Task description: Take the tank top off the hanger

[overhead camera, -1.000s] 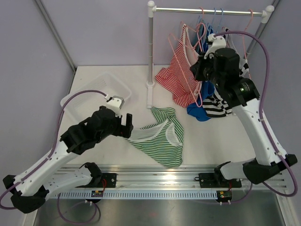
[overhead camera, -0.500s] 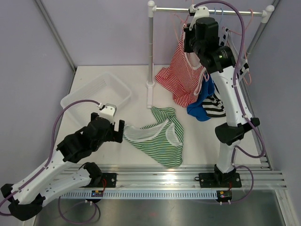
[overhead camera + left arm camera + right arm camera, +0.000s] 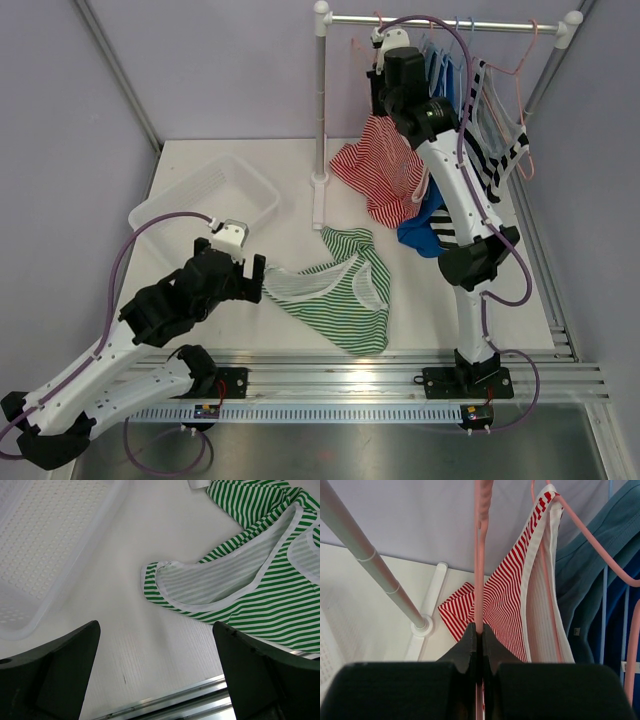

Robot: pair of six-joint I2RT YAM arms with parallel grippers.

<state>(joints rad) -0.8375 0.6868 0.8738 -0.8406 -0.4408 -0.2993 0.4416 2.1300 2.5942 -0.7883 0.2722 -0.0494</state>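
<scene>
top view: the right gripper (image 3: 380, 45) is up under the rail (image 3: 450, 22) near the rack's left post, just above the red top (image 3: 385, 175), which hangs off the rack and droops toward the table beside the post (image 3: 320, 100). a blue garment (image 3: 420, 235) and a black-and-white top (image 3: 495, 160) hang behind it to the right. a green top (image 3: 340, 290) lies flat by the middle of the near edge. the left gripper (image 3: 250, 270) hovers just to its left, and a white basket (image 3: 215, 190) sits toward the far left.

left wrist view: the jaws are spread wide and holding nothing, well above bare table. the green top's strap end is just ahead of them and the basket rim (image 3: 30, 625) is off to the left.

right wrist view: the jaws are pressed together on the thin neck of the pink hanger (image 3: 479, 555). the red top's strap hangs over another hanger's shoulder on the right.

my read: the green top looks done with and the hanger in hand is an empty one, with the red top still on another. next, i'd guess, the right gripper opens and leaves the empty hanger on the rail.

the table is plain white, with lilac walls around it and a metal track along the near edge.
</scene>
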